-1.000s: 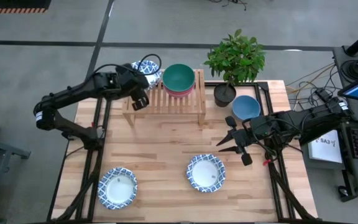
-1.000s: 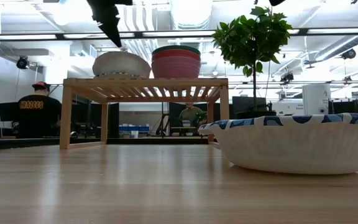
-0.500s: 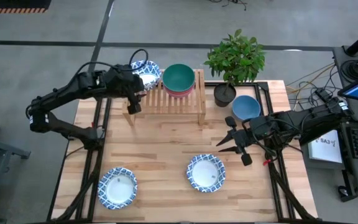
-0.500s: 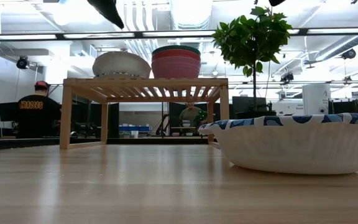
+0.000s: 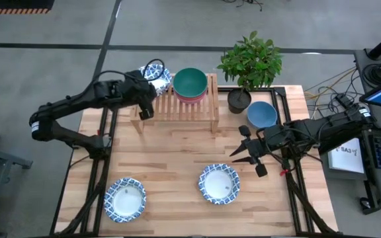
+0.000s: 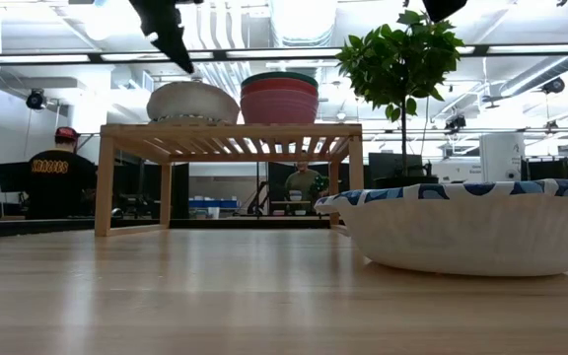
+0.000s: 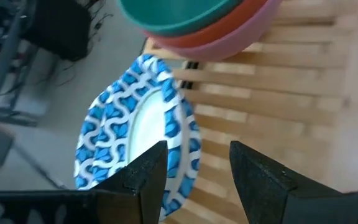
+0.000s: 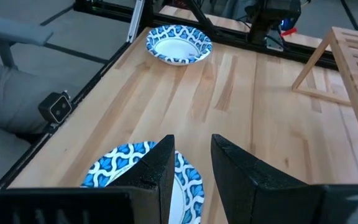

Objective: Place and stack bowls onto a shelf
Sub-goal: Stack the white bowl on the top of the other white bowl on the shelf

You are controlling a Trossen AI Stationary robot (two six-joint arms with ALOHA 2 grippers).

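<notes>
The light-wood shelf (image 5: 180, 109) stands at the table's far side. On its slatted top sits a stack of pink, red and green bowls (image 5: 190, 84), and beside it a blue-and-white patterned bowl (image 5: 156, 71) that overhangs the shelf's far left corner. My left gripper (image 5: 144, 110) hangs open over the shelf's left end, above that patterned bowl (image 7: 135, 134) and clear of it. My right gripper (image 5: 238, 151) is open above the table's right half, near a patterned bowl (image 5: 219, 184). A blue bowl (image 5: 261, 114) and another patterned bowl (image 5: 125, 198) rest on the table.
A potted plant in a black pot (image 5: 240, 99) stands right of the shelf, close to the blue bowl. The tabletop (image 5: 170, 152) between shelf and near bowls is bare wood. In the low view, people (image 6: 57, 173) are in the room behind the table.
My left gripper rose above the patterned bowl on the shelf with a small shift toward the table's left edge. It then came down again, ending about where it was. The bowls have stayed in place.
</notes>
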